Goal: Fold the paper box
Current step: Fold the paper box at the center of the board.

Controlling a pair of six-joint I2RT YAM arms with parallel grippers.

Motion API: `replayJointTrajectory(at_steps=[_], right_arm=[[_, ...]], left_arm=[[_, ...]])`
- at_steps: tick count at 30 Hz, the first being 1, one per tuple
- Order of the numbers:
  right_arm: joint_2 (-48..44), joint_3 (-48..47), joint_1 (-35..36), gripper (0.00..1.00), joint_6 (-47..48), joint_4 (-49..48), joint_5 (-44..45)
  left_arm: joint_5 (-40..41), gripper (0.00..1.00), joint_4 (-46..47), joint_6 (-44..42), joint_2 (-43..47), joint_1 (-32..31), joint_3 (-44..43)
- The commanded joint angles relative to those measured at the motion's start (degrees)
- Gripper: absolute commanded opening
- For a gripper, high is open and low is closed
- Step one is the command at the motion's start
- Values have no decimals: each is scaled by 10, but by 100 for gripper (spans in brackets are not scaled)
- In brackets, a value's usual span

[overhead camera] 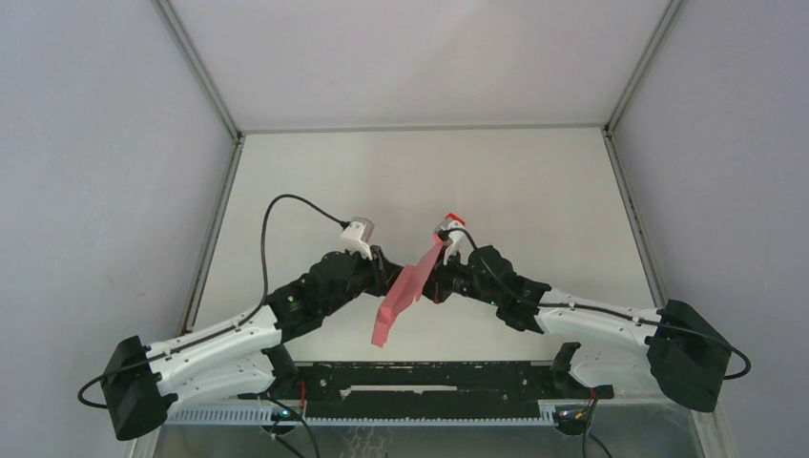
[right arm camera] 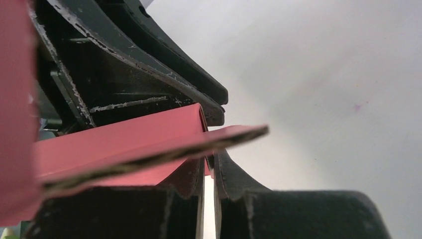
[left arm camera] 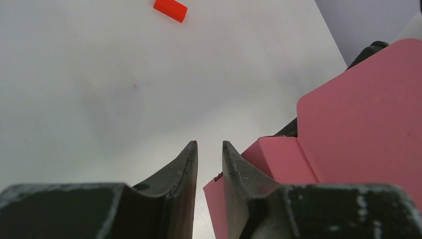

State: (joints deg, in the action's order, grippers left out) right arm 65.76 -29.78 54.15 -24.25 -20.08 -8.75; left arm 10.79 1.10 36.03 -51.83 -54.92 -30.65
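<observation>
The fold is partway done. The paper box [overhead camera: 405, 291] is off the table, carried between the two arms, and a panel looks set up for creasing.

The right gripper [right arm camera: 210, 165] has its fingers pressed nearly together. A sliver of pink shows in the slit between them, so it is probably pinching a thin flap, though the close view blurs the contact. More of the card spreads out to the left of these fingers and across their tips.

The left gripper [left arm camera: 209, 146] has its fingers a narrow gap apart with part of the box showing between them, and some bare table beside it. The rest of the box sits just outside its right-hand finger, with a large panel rising further out on that side.

The next move seems to call for the left fingers to shift sideways onto that near flap, close on it and bend it against the other grip without pulling the card free.

The card is matte pink and thin, with flat panels, a rounded corner and a raw pale cut edge. A small red block [left arm camera: 170, 10] lies on the table well beyond the left fingertips.
</observation>
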Motion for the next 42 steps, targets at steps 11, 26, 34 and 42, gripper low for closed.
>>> replayJointTrajectory(at_steps=[11,26,34,42], right_arm=[[44,-119,-65,7,44,269,-2],[301,-352,-65,6,83,624,69],[365,-388,-45,8,50,675,155],[380,-387,-26,12,11,665,230]], left_arm=[[48,30,-188,10,123,13,-43],[35,27,-179,72,127,13,-61],[145,25,-138,137,182,-18,15],[194,22,-87,143,3,-119,-39]])
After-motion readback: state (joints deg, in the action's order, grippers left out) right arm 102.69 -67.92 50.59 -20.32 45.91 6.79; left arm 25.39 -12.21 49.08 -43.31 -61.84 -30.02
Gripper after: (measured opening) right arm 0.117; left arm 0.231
